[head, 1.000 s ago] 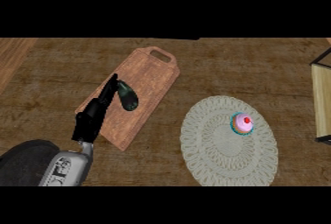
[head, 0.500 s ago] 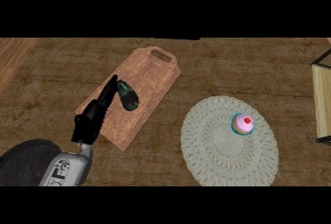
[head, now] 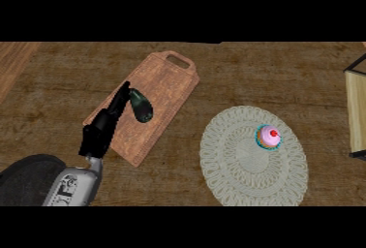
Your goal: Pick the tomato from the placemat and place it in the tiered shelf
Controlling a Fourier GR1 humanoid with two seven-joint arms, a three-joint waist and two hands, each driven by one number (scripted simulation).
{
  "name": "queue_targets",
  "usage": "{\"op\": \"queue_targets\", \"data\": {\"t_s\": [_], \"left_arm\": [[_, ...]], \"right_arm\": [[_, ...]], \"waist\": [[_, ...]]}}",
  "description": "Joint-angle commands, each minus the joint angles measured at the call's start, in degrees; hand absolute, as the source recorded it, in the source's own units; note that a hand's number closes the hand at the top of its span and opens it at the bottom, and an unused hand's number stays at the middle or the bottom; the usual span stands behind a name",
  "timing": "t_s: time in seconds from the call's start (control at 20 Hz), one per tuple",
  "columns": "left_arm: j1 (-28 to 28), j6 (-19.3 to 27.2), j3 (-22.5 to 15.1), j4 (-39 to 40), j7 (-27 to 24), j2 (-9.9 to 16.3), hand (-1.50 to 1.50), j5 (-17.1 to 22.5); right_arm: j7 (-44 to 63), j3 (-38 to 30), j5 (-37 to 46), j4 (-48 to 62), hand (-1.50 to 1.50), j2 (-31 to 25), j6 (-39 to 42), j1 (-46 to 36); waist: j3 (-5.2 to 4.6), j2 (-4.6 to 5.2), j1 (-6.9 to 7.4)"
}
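Pink cupcake (head: pixel 269 137), no tomato, sat on the placemat (head: pixel 243 169), so we thought our left hand (head: pixel 107 123), fingers straight together, should reach there slowly.

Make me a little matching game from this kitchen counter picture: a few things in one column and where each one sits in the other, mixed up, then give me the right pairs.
Things:
1. cupcake
2. dark green vegetable
3. shelf
4. left hand

Places:
A. at the right edge of the view
B. on the round white placemat
C. over the left side of the wooden cutting board, at the end of the grey forearm
D. lying on the cutting board, beside the black fingers

Pairs: 1-B, 2-D, 3-A, 4-C
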Motion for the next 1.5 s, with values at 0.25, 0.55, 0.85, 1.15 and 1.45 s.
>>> {"op": "queue_targets", "data": {"t_s": [0.25, 0.55, 0.85, 1.15, 1.45], "left_arm": [[-0.71, 0.76, -0.07, 1.06, -0.22, -0.97, 0.0, -0.86], [1.68, 0.28, 0.14, 0.47, -2.62, -0.36, 0.0, -0.73], [0.89, -0.56, 0.69, 2.14, -2.0, 0.1, 0.0, -0.43], [0.48, 1.14, -0.25, 1.57, -1.94, -1.62, 0.0, -1.46], [-0.42, -1.08, 0.94, 1.09, -1.01, 0.35, 0.0, -0.19]], "right_arm": [[-5.18, 2.46, 3.49, 13.28, -1.5, 0.35, 8.66, -9.17], [0.98, 1.52, -0.73, 15.83, -1.5, -1.05, 18.01, -13.43], [5.02, 0.8, -3.75, 17.31, -1.5, -1.94, 24.38, -15.54], [22.7, -5.62, -12.89, 26.26, -1.5, -4.29, 26.44, -23.14], [33.55, -7.62, -14.07, 31.78, -1.5, -9.85, 24.21, -26.47]], "waist": [[0.01, -0.1, -0.64], [0.0, -0.23, -0.47], [0.01, -0.24, -1.35], [-0.03, -0.01, -0.25], [0.13, 0.75, 0.68]]}}
